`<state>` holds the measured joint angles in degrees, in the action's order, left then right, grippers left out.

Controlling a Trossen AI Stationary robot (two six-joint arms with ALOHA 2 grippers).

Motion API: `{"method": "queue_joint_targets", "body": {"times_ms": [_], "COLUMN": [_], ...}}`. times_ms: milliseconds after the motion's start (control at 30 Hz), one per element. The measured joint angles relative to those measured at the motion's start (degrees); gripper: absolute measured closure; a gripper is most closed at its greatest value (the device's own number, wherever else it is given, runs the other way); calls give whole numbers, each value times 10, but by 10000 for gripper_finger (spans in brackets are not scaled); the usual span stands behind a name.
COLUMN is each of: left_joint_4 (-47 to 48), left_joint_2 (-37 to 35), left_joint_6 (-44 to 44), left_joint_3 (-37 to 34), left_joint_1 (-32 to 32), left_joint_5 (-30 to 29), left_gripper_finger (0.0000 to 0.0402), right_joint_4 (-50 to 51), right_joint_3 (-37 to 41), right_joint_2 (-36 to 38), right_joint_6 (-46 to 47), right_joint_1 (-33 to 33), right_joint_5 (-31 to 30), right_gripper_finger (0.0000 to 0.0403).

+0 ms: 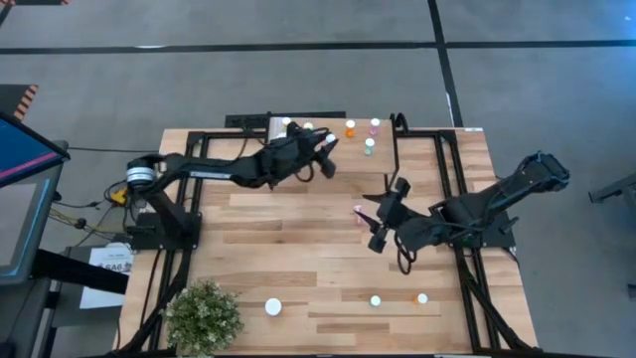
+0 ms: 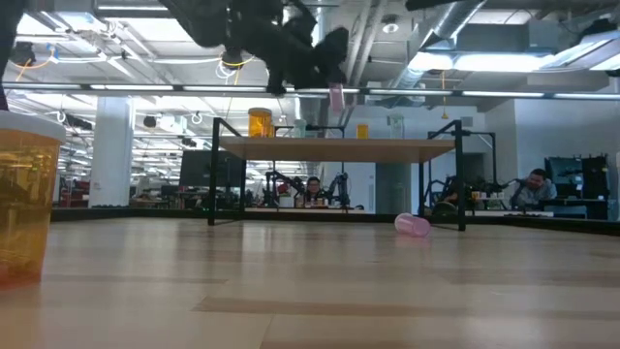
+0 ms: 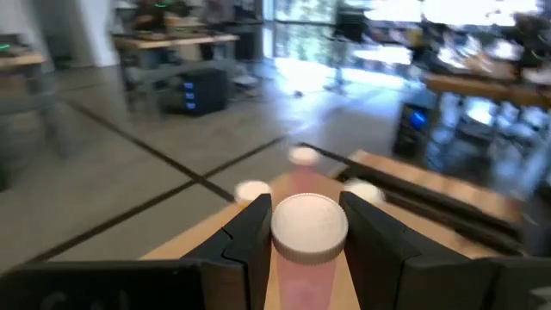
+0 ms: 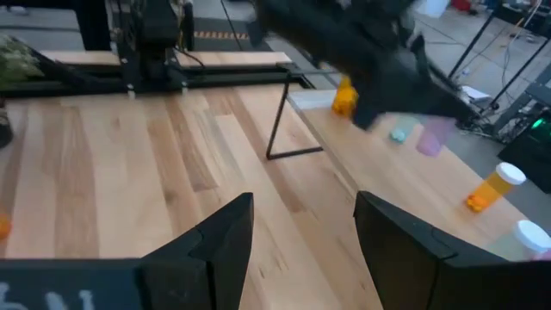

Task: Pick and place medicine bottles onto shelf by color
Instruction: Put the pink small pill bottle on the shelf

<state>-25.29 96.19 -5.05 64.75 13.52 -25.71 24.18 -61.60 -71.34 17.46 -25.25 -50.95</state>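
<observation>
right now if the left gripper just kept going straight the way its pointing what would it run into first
The left gripper, shut on a pink bottle, points along the shelf top. First in line looks like another pink bottle standing just ahead, with white-capped ones either side. Depth is hard to judge, so the gap is uncertain.

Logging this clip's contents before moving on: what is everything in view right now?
shelf: one, light wood, table's far edge
bottles on shelf: at least five; orange, pink, green
held bottle: one, pink
fallen bottle: one, pink, mid-table
near-edge bottles: three; green, orange, one larger orange
plant: one, green, near corner
left end effector: shut on held bottle, by the shelf
right end effector: open, beside fallen bottle
</observation>
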Motion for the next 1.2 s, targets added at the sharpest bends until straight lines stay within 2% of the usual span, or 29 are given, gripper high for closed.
{"method": "queue_joint_targets", "body": {"times_ms": [167, 400, 567, 1067, 1200], "left_joint_4": [-18, 13, 23, 34, 34], "left_joint_2": [60, 101, 108, 109, 108], "left_joint_6": [-30, 1, -7, -19, -19], "left_joint_3": [23, 49, 50, 50, 50], "left_joint_1": [13, 15, 17, 26, 26], "left_joint_5": [-69, -112, -133, -136, -129], "left_gripper_finger": [294, 294, 294, 293, 283], "right_joint_4": [5, 1, 3, 6, 7], "right_joint_3": [0, 0, 0, 0, 0], "right_joint_2": [4, -1, -2, -2, -2], "right_joint_6": [7, 7, 12, 18, 22], "right_joint_1": [-16, -13, -4, -1, -1], "right_joint_5": [-10, -19, -18, -17, -17], "right_gripper_finger": [179, 179, 179, 179, 179]}}
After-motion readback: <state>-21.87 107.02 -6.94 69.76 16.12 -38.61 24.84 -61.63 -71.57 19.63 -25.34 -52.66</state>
